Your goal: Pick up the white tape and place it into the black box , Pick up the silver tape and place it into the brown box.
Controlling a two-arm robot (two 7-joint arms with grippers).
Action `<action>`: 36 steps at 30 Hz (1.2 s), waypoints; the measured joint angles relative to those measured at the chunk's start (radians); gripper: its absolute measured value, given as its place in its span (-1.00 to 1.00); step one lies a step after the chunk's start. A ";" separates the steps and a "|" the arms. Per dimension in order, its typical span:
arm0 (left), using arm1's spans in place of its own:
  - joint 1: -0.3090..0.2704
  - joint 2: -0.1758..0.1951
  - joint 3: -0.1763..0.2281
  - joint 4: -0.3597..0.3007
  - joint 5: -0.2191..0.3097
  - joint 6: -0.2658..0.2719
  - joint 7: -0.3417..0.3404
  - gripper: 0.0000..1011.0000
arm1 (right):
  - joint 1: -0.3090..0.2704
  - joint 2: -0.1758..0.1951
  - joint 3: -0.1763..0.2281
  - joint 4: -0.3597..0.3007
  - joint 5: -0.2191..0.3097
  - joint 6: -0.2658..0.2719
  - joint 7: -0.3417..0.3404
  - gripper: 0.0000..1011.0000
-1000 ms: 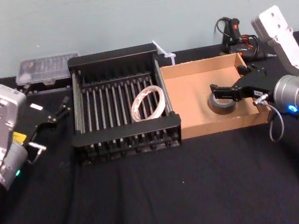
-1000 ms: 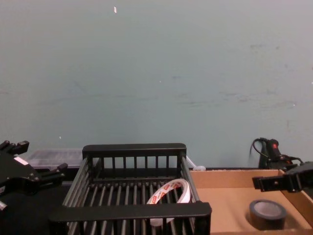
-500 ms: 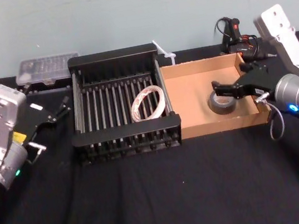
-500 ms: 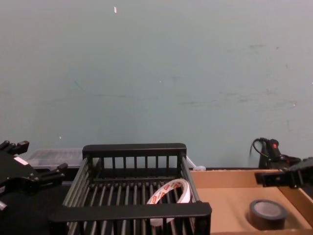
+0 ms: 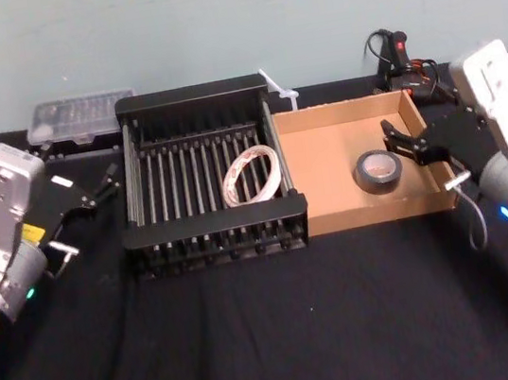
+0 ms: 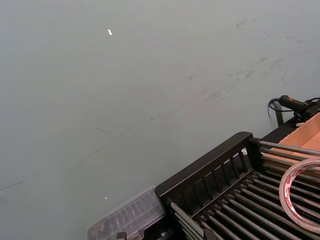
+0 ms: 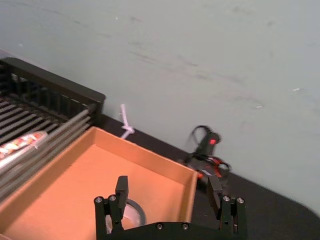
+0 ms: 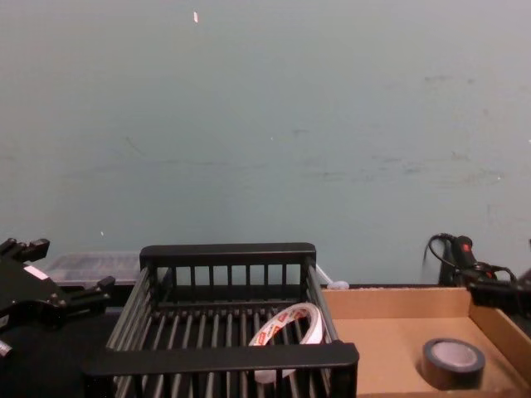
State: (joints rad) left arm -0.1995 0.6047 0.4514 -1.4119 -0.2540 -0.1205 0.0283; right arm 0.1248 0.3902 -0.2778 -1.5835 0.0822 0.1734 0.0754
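**Black-clothed table, one tape in each box**

A black cloth table (image 5: 258, 342) stands against a pale teal wall (image 5: 209, 15), with two containers touching side by side in the middle of the head view. The black box (image 5: 197, 93), centre-left, holds the white tape (image 5: 252, 173), which sits tilted on the barred bottom near the crate's right side. The brown box (image 5: 325, 151), centre-right, holds the silver tape (image 5: 378, 170), lying flat toward its right wall.

The right gripper (image 5: 398, 142) hangs at the right of the frame over the brown box's right wall, just beside the silver tape. Its claw is spread wide and empty. The left gripper (image 5: 103, 186) is parked at the left, beside the black box and well apart from the white tape, with its fingers apart and holding nothing.

In all there are two boxes, two tape rolls and two grippers.
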 joint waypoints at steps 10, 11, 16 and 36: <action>0.000 0.000 0.000 0.000 0.000 0.000 0.000 0.98 | -0.111 -0.012 0.005 0.019 -0.137 -0.180 -0.127 0.98; 0.000 0.000 0.000 0.000 0.000 0.000 0.000 0.98 | -0.115 -0.013 0.007 0.020 -0.140 -0.182 -0.128 0.98; 0.000 0.000 0.000 0.000 0.000 0.000 0.000 0.98 | -0.132 -0.024 0.024 0.021 -0.145 -0.185 -0.131 0.98; 0.000 0.000 0.000 0.000 0.000 0.000 0.000 0.98 | -0.135 -0.026 0.026 0.020 -0.146 -0.185 -0.134 0.98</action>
State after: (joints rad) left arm -0.1995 0.6047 0.4514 -1.4120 -0.2539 -0.1205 0.0283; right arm -0.0099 0.3647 -0.2515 -1.5637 -0.0634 -0.0118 -0.0583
